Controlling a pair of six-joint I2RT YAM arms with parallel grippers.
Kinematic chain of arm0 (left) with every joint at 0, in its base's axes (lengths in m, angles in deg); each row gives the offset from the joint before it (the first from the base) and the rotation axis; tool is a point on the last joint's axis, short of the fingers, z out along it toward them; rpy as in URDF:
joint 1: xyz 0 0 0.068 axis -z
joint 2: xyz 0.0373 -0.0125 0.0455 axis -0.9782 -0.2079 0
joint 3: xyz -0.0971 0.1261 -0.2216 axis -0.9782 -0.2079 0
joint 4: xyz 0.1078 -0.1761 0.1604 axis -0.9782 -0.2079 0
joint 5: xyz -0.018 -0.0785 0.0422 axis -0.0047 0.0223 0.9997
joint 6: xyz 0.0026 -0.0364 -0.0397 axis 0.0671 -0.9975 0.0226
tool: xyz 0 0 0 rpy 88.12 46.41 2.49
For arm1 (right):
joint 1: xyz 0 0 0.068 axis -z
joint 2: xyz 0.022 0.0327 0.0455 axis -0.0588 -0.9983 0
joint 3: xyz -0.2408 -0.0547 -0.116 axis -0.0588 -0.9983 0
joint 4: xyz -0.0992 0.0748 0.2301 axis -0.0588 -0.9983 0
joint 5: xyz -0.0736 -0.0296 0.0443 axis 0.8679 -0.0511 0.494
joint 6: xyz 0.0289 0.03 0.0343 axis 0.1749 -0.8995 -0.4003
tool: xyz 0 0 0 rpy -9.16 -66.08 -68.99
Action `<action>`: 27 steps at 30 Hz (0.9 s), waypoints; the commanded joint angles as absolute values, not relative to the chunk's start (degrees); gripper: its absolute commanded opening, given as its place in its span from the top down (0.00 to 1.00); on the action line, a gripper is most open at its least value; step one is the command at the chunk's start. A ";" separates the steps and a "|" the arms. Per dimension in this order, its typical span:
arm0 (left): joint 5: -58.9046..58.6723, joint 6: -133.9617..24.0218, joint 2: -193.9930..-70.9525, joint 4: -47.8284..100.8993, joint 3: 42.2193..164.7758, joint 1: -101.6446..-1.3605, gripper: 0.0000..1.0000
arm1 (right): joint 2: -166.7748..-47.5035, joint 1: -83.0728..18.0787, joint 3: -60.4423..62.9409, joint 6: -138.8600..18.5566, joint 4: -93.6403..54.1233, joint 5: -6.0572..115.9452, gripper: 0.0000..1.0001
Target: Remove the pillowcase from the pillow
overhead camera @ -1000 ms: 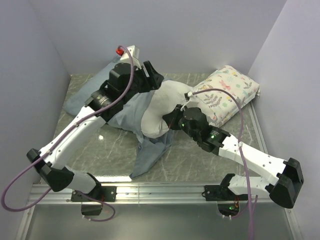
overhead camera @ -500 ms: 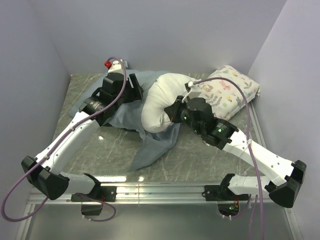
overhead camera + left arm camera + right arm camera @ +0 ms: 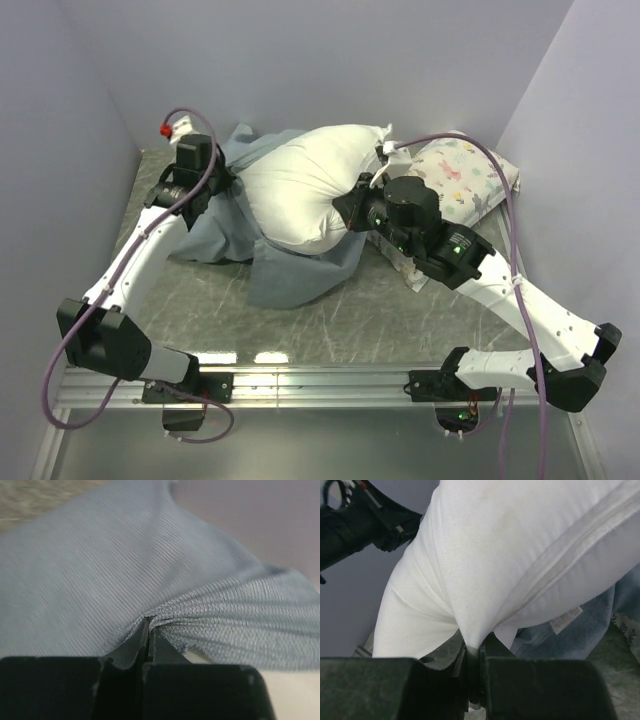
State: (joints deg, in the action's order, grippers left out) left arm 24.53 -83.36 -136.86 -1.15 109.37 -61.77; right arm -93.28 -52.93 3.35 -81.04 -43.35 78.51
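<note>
Hanging limp around the left end and underside of the large plump plain white pillow (image 3: 300, 185), the grey-blue woven fabric pillowcase (image 3: 292, 272) shows both paler grey-blue and darker blue cloth. One part bunches behind and to the left of the pillow, and a broad flap spills out from under the pillow toward the arm bases. Most of the pillow is bare, and its far right corner pokes up in a small tuft. Just left of the pillow, the left gripper (image 3: 228, 182) pinches a fold of the pillowcase. In the left wrist view its black fingers (image 3: 131, 647) press flat together, with the ribbed cloth (image 3: 100, 575) drawn into a taut crease at their tips. At the pillow's right underside, the right gripper (image 3: 352, 205) is clamped on a pucker of the pillow's white cover. In the right wrist view the pillow (image 3: 485, 545) swells above the closed fingers (image 3: 492, 647), and a sewn seam runs across its upper right. Below the pillow, a small white label with reddish print (image 3: 566, 620) lies against the blue pillowcase cloth (image 3: 570, 640). Right of the pillow, and partly behind the right arm, sits a smaller white cushion printed with pink flowers and dark leaves (image 3: 462, 180). Beneath the pillow and everything around it is the grey marbled table top (image 3: 400, 310).
</note>
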 commanded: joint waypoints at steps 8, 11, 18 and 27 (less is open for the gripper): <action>29.70 -88.39 -146.79 -0.27 105.25 -83.18 1.00 | -80.92 -52.33 7.71 -77.07 -41.93 85.79 1.00; 27.15 -89.09 -147.77 -0.53 104.90 -83.37 1.00 | -77.67 -52.33 2.18 -78.03 -40.79 86.14 1.00; 24.59 -88.75 -142.33 0.35 100.94 -78.35 0.94 | -70.89 -52.33 -14.93 -80.93 -42.10 86.32 1.00; 18.70 -81.46 -132.48 0.17 102.16 -76.42 0.44 | -65.09 -52.33 -33.07 -86.20 -45.97 83.77 0.67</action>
State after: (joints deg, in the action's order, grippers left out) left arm 15.04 -85.98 -135.96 -0.87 99.69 -75.17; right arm -67.25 -52.91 -31.05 -84.49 -45.42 81.13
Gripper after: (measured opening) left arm 0.536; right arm 0.173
